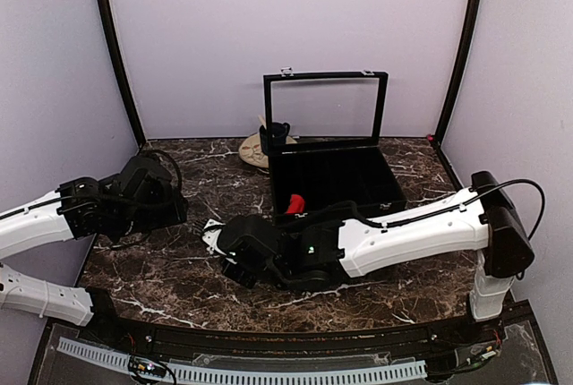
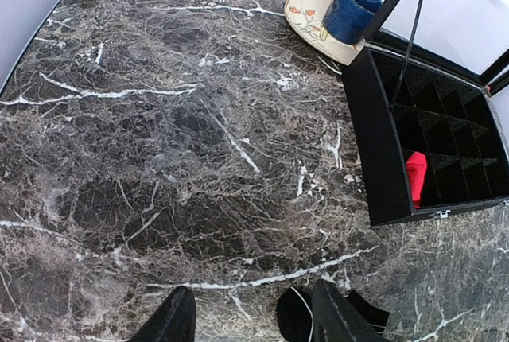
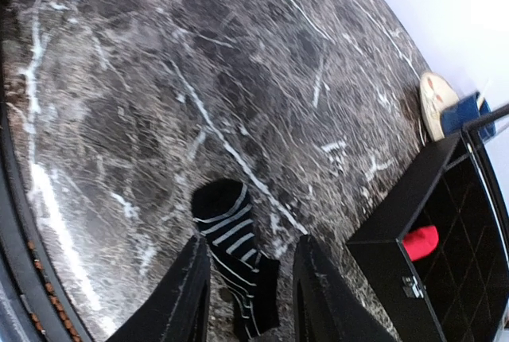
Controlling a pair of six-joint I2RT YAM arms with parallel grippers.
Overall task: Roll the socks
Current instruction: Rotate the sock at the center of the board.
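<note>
Where marble table (image 1: 179, 286) carries open black box (image 2: 374, 159) at far right, step in hand is judged to be setting up grasp on dark striped sock (image 3: 231, 235) for rolling.
- Right hand (image 3: 250, 242): fingers partly apart, hovering well above sock; no pinch visible.
- Striped sock: flat on table below fingers, clear of both.
- Left hand (image 2: 253, 290): roughly half open, empty, hovering well apart from sock.
- Red sock (image 3: 420, 241): in box compartment, away from both hands.
- Next move likely calls for pinching sock end, then folding it over itself.

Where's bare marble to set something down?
Free: the marble tabletop left of the black divider box, from the cream plate with the blue mug to the left gripper. Crowded: box front, where the right gripper hovers above a striped black sock.
</note>
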